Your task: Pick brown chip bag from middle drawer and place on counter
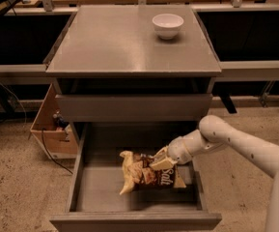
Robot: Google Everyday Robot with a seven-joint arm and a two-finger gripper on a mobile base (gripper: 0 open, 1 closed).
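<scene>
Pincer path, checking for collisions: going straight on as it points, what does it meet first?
Probably the crinkled dark-brown chip bag, directly before the pincer in the grey metal drawer; contact unclear.

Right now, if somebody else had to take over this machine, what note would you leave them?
Hand: down inside the open middle drawer, closed on the upper edge of the brown chip bag.
Bag: in the drawer, right of centre, tipped up at the hand.
Counter: a white bowl sits at its far right.
Done: drawer open, bag gripped.
Left: lift the bag out and set it on the counter.
</scene>
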